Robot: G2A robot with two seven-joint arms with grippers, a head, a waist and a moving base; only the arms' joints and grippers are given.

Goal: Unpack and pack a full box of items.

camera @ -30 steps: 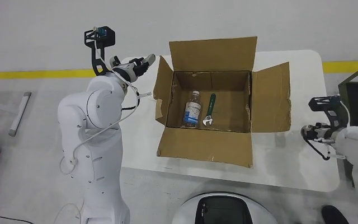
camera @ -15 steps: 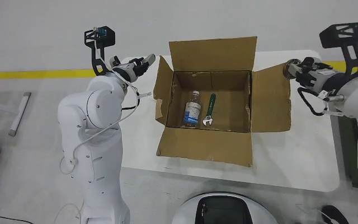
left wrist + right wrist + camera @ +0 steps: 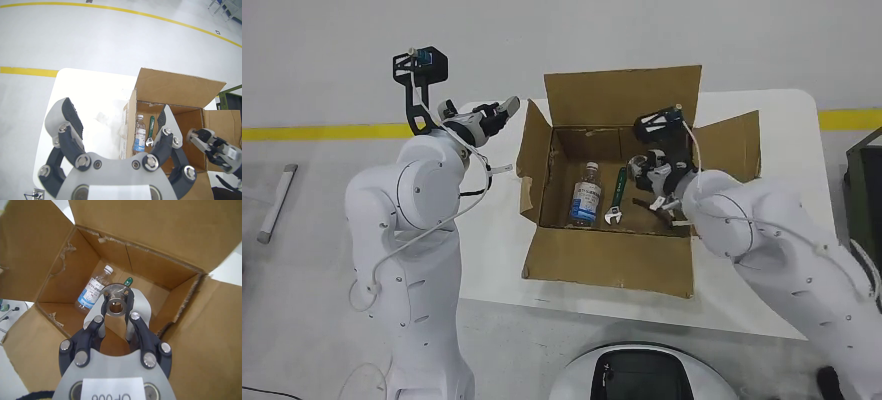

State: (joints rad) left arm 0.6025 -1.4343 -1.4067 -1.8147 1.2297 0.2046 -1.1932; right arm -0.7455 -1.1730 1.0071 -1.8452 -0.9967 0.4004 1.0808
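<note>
Cardboard box point(image 3: 622, 95) sat open under the right pincer point(image 3: 116, 303), which was clamped on a metal flange fitting point(image 3: 114, 291) above the box's inside. Below and just beyond its fingertips lay a clear bottle point(image 3: 92, 291) and a green-handled wrench point(image 3: 618, 195). The left pincer point(image 3: 115, 109) hung spread wide, beside the box's outer flap.

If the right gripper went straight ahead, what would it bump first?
The metal flange in the right gripper would probably touch the far side of the box first, beyond the green wrench; depth is hard to judge.
</note>
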